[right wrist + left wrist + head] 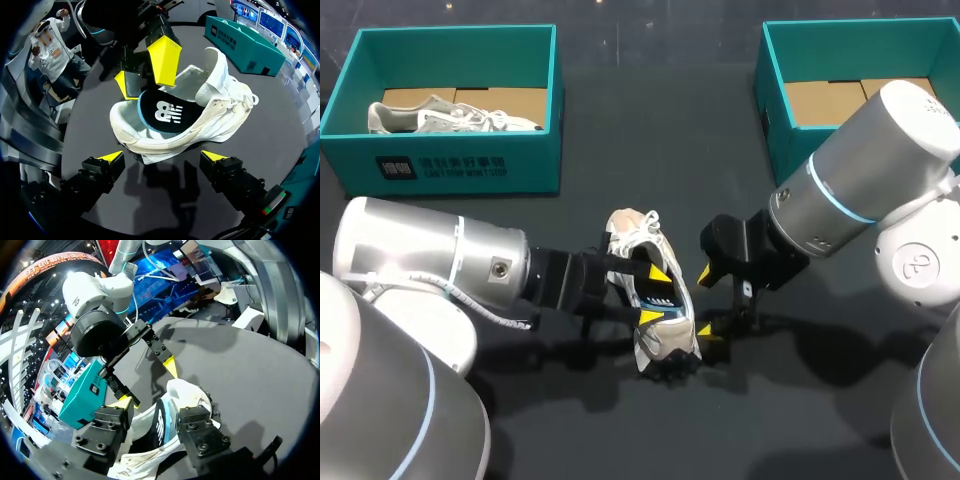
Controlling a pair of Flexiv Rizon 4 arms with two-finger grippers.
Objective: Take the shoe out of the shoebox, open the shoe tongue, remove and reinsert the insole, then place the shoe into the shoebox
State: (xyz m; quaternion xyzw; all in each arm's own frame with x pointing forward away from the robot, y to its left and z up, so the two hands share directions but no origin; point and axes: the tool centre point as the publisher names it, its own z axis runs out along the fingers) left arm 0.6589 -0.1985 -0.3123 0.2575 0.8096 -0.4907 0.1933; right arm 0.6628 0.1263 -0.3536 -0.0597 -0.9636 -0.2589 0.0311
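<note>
A white sneaker (632,228) stands upright on the dark table, between both arms. Its opening faces up, and the tongue (220,65) is pulled back. The black insole (162,112) sits inside, with its heel end showing. My left gripper (655,295) is at the heel opening with its yellow tips apart, one on each side of the insole's edge (160,420), and no grip shows. My right gripper (708,305) is wide open just beside the shoe's sole, touching nothing.
A teal shoebox (460,160) at the back left holds a second pale sneaker (450,115). Another teal box (775,100) at the back right shows only its cardboard floor. My right arm's wrist hangs over the table's right side.
</note>
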